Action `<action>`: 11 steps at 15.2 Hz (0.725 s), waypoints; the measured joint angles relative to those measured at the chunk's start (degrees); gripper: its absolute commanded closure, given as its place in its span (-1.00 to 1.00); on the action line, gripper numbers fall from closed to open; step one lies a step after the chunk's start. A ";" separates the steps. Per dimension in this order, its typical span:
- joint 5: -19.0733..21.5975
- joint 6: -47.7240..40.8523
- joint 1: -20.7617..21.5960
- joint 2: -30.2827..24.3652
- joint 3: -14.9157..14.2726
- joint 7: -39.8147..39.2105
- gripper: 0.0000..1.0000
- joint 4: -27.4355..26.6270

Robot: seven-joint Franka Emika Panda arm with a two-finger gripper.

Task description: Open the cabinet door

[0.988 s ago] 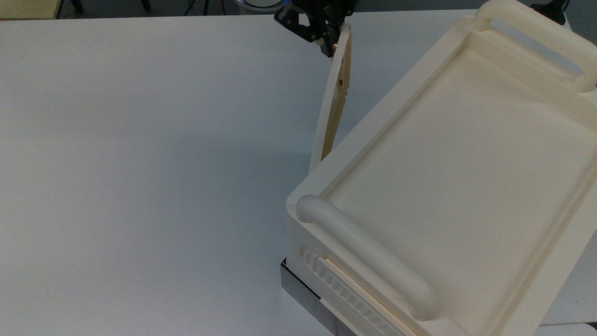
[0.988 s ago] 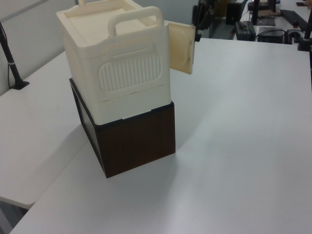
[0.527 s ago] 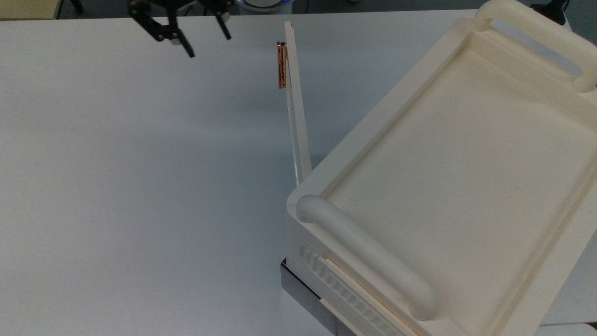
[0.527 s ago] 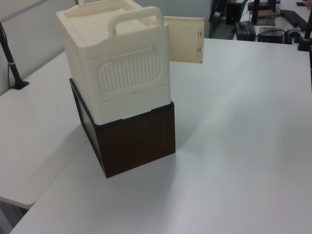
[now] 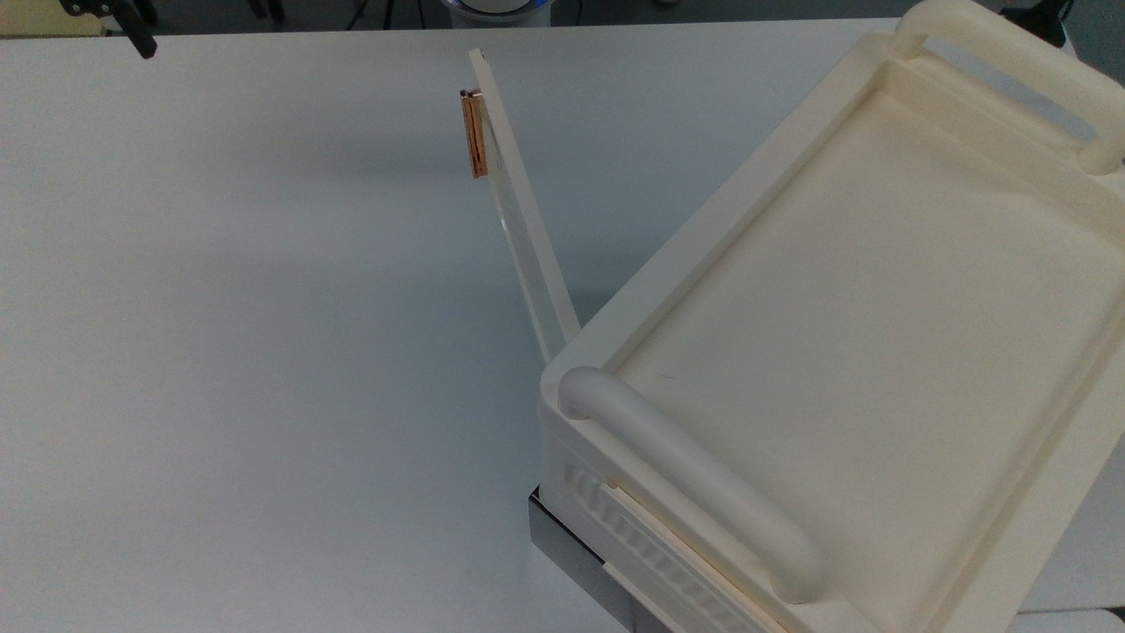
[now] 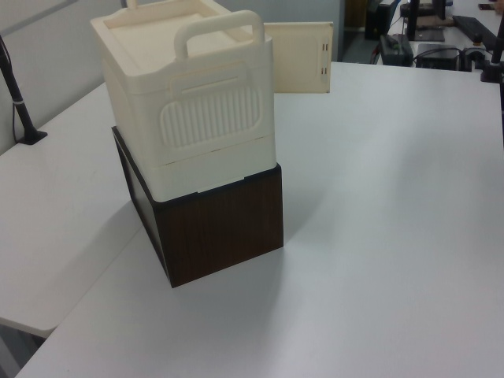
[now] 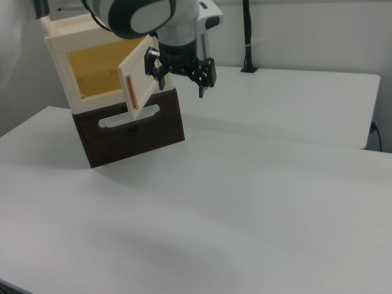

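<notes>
The cabinet door stands swung well out from the cream cabinet, its free end with the copper strip pointing toward the far edge of the white table in the top view. In the right view the open front shows a yellow interior, and the door hangs out over the dark wooden box that carries the cabinet.

The gripper hovers in the air just beside the door's free edge in the right view, jaws spread wide and holding nothing; in the top view a dark fingertip shows near the far left corner of the table, well apart from the door.

The task looks essentially done. The risk now, as a judgement, is that the released door drifts back on its hinge, or that the arm clips the thin panel on any move across the cabinet front and knocks it shut or strains the hinge. A hard knock could also shift the cabinet on its narrow box.

The table is smooth, matt and bare around the cabinet. Beyond its far edge in the left view stand office desks with dark equipment; a black post rises by the pale wall in the right view.
</notes>
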 measured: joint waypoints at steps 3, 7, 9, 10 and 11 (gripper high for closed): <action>-0.02 -1.62 0.00 -1.08 -0.59 0.00 -1.00 -0.01; 0.00 -2.57 2.37 -2.36 -0.42 3.87 -1.00 -0.02; -0.01 -2.57 6.48 -2.51 -0.22 10.67 -1.00 -0.04; -0.02 -2.06 8.52 -2.48 -0.10 13.60 -1.00 -0.04; -0.04 -0.66 10.58 -2.45 0.01 16.13 -1.00 -0.05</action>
